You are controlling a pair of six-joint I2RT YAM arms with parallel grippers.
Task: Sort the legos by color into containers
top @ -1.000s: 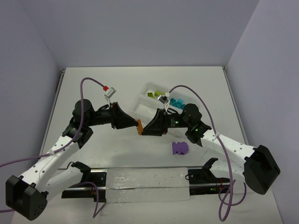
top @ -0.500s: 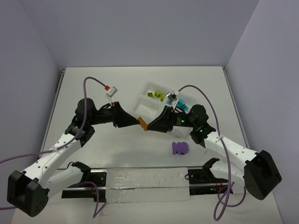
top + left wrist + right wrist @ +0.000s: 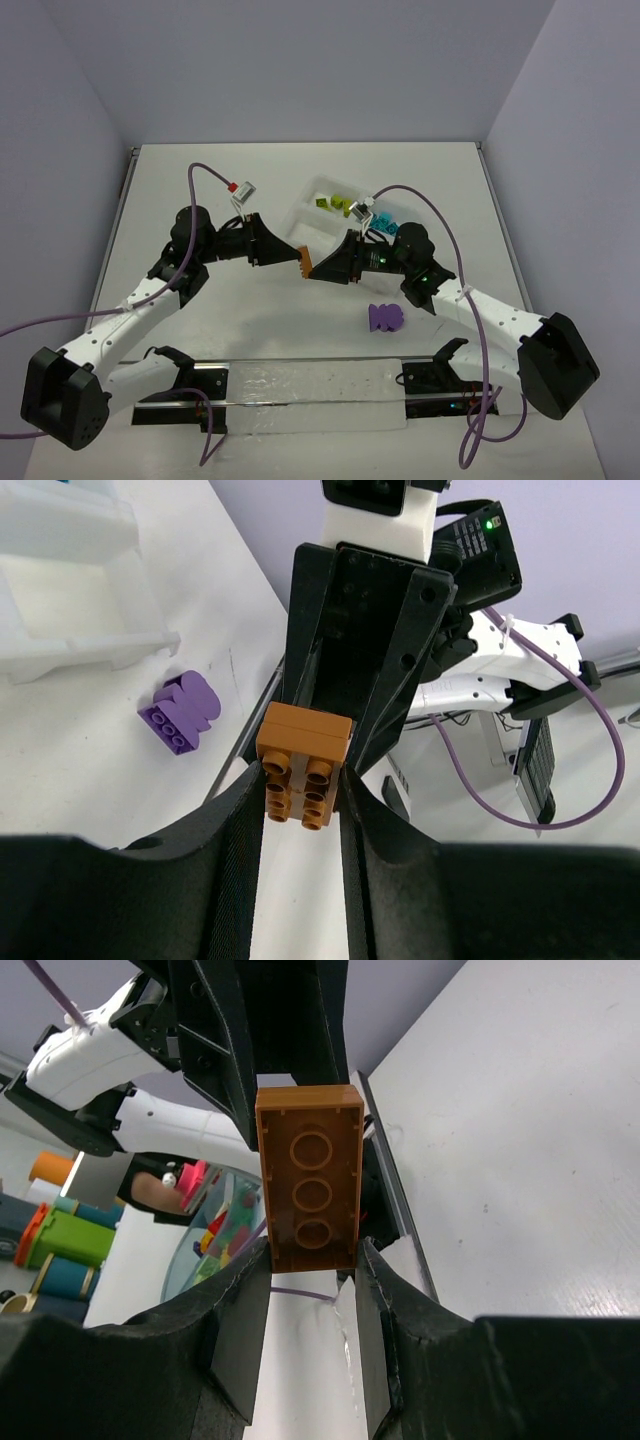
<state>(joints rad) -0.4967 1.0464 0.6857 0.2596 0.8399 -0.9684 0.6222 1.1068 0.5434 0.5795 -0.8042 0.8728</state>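
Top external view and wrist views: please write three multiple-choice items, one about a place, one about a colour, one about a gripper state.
1. The purple lego lies: A in the air; B on the table; C on an arm.
2. The held lego is: A orange-brown; B teal; C lime green.
3. The left gripper is: A wide open; B out of view; C shut on the held lego.
Key: B, it rests flat on the white surface; A, both wrist views show that colour; C, it clamps the lego's sides in its own wrist view.
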